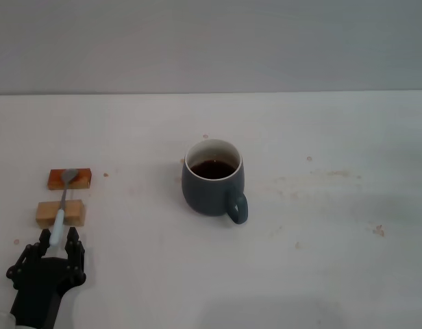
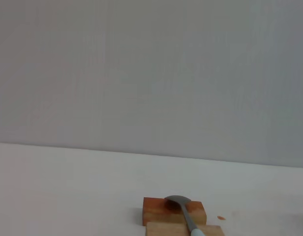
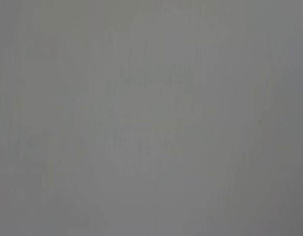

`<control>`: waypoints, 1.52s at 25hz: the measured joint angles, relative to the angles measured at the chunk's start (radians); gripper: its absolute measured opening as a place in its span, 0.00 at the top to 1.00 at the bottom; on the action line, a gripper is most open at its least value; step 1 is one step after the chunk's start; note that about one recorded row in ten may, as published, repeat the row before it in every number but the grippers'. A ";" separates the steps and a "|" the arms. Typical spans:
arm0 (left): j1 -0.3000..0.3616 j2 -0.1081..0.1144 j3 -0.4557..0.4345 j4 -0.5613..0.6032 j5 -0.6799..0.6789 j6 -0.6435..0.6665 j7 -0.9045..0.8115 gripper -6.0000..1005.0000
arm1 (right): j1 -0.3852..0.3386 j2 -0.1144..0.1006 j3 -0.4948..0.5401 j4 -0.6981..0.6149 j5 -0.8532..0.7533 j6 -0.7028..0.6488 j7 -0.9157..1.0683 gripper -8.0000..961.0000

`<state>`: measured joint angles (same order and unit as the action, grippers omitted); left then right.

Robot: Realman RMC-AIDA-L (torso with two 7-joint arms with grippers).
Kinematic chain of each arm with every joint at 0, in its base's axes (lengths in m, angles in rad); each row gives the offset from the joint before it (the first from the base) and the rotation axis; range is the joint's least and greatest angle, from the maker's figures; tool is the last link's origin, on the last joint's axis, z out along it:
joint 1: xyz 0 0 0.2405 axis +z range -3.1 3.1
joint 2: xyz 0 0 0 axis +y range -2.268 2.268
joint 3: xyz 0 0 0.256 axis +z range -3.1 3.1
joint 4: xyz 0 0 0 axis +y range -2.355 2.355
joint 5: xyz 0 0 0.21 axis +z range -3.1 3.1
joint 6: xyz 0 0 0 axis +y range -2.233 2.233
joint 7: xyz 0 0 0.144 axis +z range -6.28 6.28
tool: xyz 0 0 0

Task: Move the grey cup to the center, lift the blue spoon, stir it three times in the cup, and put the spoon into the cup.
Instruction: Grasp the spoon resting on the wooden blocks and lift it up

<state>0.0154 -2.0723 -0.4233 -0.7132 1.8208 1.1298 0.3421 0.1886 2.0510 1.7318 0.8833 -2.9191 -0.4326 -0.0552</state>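
Grey cup (image 1: 212,179) upright near the middle of the worktop (image 1: 320,226), loop handle turned toward the near right. White inside and rim; holds dark brown liquid, level well below the rim. Nothing touching the cup; bare surface all round it.

Blue spoon (image 1: 61,208) well to the left of the cup, lying across two small wooden blocks. Metal bowl resting on the far, reddish-brown block (image 1: 69,179); neck and pale handle crossing the near, lighter block (image 1: 59,212). Blocks apart, one behind the other, a narrow gap between. In the left wrist view, spoon bowl (image 2: 178,200) seen on top of the reddish block (image 2: 174,211), light block just in front of it at the edge of the picture.

Left tool (image 1: 55,243) at the near left corner, black fingers spread on either side of the near end of the spoon handle, released, not clenched on it. Right tool not seen; right wrist view shows only a plain grey surface.

Worktop white, with faint brownish stains and specks, mostly to the right of the cup. Plain grey wall (image 1: 211,41) behind the far edge.
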 joint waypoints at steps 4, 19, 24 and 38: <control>-0.001 0.000 0.000 0.000 0.000 0.002 0.000 0.67 | 0.000 0.000 0.000 0.000 0.000 0.000 0.000 0.98; -0.003 0.000 0.000 -0.001 0.000 0.013 -0.001 0.70 | 0.000 0.000 -0.002 0.000 0.000 0.000 0.000 0.98; -0.001 0.001 0.000 -0.002 0.001 0.013 0.000 0.71 | 0.000 0.000 -0.002 0.001 0.000 0.000 0.000 0.98; -0.005 0.000 0.003 0.004 0.000 0.010 -0.002 0.71 | -0.004 0.002 -0.001 0.010 0.000 0.001 -0.022 0.98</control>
<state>0.0105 -2.0724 -0.4201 -0.7093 1.8209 1.1396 0.3398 0.1848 2.0529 1.7313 0.8937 -2.9191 -0.4313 -0.0776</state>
